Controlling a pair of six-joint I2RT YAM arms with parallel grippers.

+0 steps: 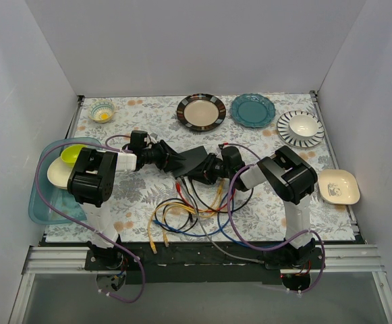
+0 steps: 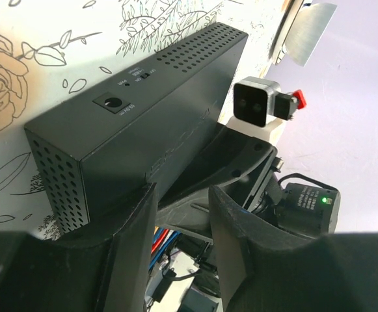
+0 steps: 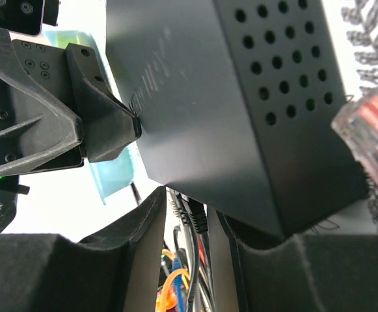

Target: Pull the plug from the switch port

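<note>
The switch (image 1: 197, 158), a black box with vent holes, sits tilted at the table's middle between both grippers; it also shows in the left wrist view (image 2: 143, 110) and the right wrist view (image 3: 195, 84). My left gripper (image 1: 175, 160) (image 2: 182, 208) has its jaws apart, and one finger (image 2: 133, 227) rests against the switch's dark face near a corner. My right gripper (image 1: 207, 171) (image 3: 187, 214) is at the socket edge. It is part open around a black plug (image 3: 197, 218) and a grey cable beside it. The sockets themselves are hidden.
Yellow, blue, red and black cables (image 1: 182, 216) loop on the cloth in front of the switch. A loose clear plug on a red cable (image 3: 371, 143) lies to the left of the other plugs. Plates (image 1: 201, 111) (image 1: 253, 110) and bowls (image 1: 301, 127) line the back. A blue tray (image 1: 44, 202) lies left and a white dish (image 1: 338, 186) right.
</note>
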